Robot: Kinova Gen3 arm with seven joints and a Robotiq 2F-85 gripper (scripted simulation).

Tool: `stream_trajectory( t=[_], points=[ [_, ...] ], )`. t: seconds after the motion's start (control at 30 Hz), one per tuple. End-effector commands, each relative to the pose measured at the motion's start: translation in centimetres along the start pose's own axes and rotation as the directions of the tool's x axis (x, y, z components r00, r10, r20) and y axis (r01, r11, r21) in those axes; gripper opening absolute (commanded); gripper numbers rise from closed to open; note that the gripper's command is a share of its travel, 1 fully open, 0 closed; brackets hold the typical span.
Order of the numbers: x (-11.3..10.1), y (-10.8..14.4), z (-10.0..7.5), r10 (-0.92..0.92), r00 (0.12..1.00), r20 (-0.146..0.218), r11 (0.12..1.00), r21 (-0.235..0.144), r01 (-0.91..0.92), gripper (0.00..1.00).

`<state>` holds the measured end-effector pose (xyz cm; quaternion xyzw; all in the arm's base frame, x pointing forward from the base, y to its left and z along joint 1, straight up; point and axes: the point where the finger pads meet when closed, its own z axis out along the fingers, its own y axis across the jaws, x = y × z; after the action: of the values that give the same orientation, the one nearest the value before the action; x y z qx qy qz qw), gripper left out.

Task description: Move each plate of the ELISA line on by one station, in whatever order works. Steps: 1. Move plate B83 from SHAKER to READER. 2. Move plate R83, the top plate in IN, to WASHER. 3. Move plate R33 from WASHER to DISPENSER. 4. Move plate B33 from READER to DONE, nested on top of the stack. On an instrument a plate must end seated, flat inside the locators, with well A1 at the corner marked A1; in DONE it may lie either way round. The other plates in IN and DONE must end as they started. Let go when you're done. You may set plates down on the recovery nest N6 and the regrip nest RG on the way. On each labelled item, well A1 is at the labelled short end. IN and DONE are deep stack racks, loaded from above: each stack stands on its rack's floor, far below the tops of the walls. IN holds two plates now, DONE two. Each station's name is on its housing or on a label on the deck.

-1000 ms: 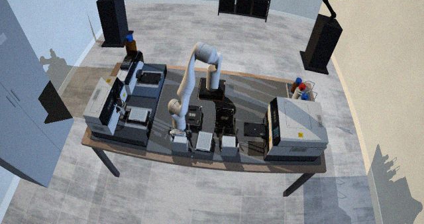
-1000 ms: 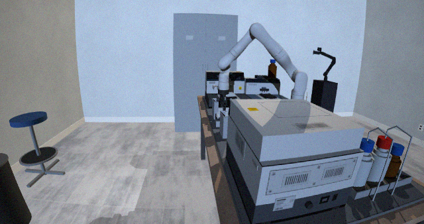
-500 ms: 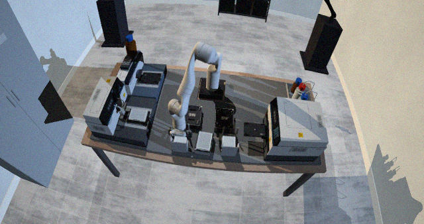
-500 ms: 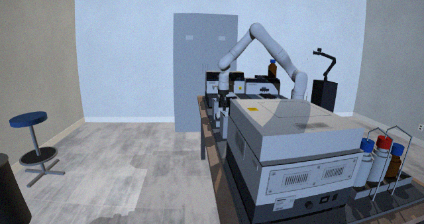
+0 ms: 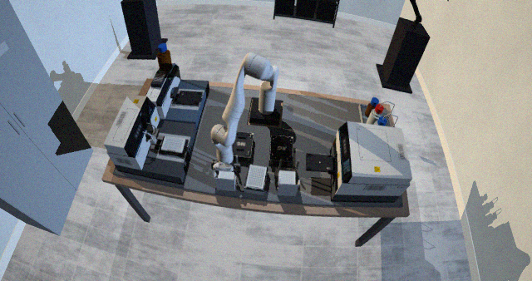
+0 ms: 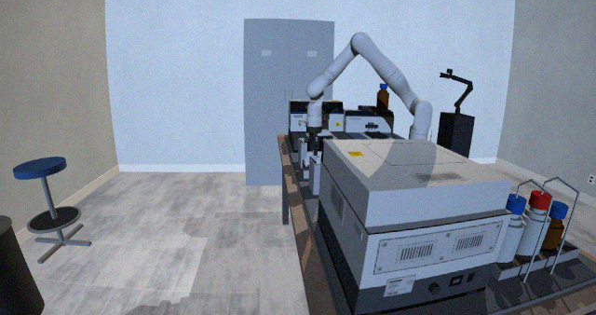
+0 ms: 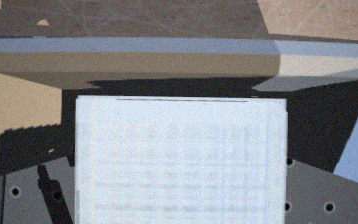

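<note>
My gripper point(image 5: 225, 170) point(image 6: 314, 150) points down at the left one of two tall pale racks point(image 5: 226, 186) point(image 7: 130, 62) at the front edge. It is shut on a white plate point(image 7: 180, 160), which lies level between the rack's walls; the fingers are outside the wrist view and the plate's code is not readable. How far the plate is above what lies under it is hidden. A second plate point(image 5: 256, 176) sits on the station between the racks. Another plate point(image 5: 174, 144) sits on the front left instrument. The right rack point(image 5: 288, 189) shows a white plate top. The right instrument's tray point(image 5: 317, 163) is bare.
The nests N6 point(image 5: 243, 145) and RG point(image 5: 282, 148) are bare, behind the racks. The rear left instrument's dark nest point(image 5: 189, 97) has no plate. The large right instrument point(image 5: 374, 160) point(image 6: 419, 166) and a bottle rack stand at the right.
</note>
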<state>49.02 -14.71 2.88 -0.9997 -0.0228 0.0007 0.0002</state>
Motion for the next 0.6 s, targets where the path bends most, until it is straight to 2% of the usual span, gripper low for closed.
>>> stream_trajectory(
  t=[0.0, 0.57],
  points=[
    [0.06, 0.02, 0.00, 0.000, 1.000, -0.002, 1.000, -0.001, 0.000, 0.94],
    [0.06, 0.02, 0.50, 0.000, 1.000, -0.002, 1.000, -0.001, 0.000, 0.94]
  ],
)
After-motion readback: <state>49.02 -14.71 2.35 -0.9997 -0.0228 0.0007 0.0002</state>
